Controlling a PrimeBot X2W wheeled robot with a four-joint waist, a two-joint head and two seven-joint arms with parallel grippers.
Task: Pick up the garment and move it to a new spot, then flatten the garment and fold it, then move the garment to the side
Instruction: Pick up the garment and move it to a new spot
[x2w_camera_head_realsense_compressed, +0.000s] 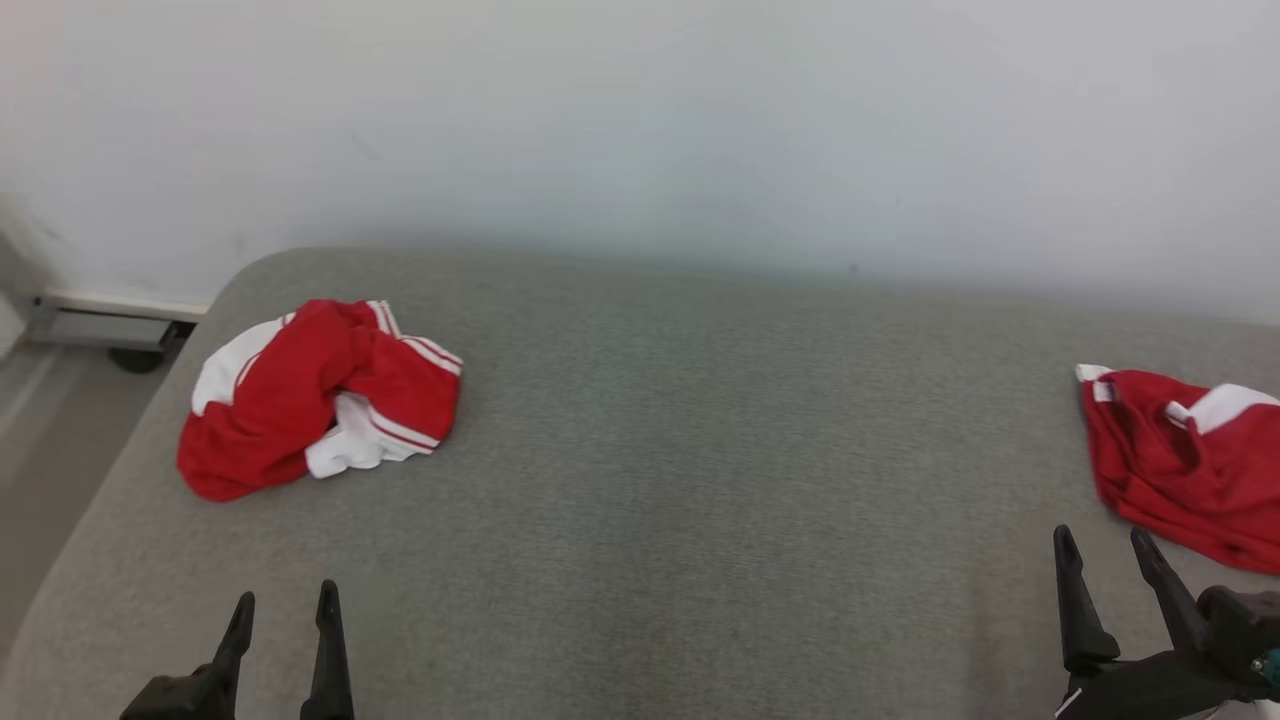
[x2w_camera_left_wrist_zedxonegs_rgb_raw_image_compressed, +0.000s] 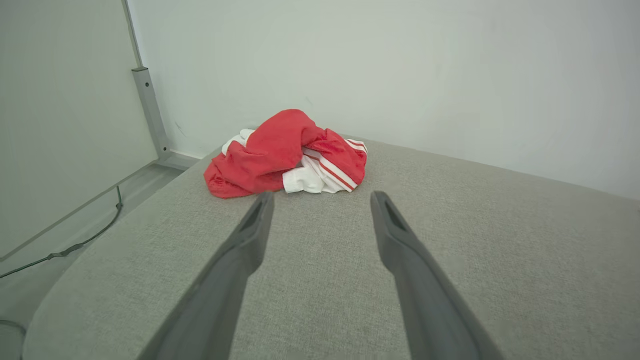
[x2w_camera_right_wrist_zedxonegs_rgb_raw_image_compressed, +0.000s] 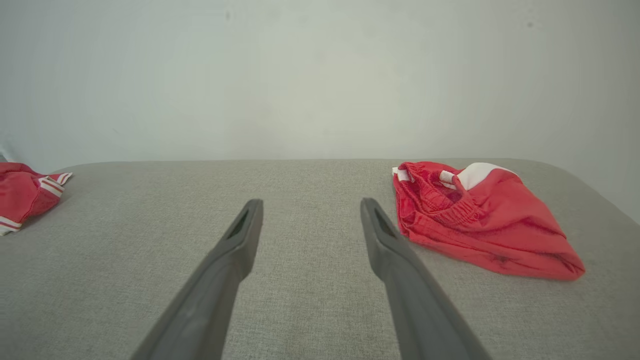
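Hovering empty, left gripper (x2w_camera_head_realsense_compressed: 286, 591) and right gripper (x2w_camera_head_realsense_compressed: 1101, 534) spread wide; crumpled garment (x2w_camera_head_realsense_compressed: 300, 400) looks soft, light: pinch its raised red fold.

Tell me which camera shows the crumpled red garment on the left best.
The left wrist view: the crumpled red garment sits whole, straight ahead of the open left gripper, stripes and folds clear. The head view shows it whole but smaller, from above; the right wrist view catches just its edge.

Head overhead; wrists low, wallward; sharing grey surface (x2w_camera_head_realsense_compressed: 640, 480).
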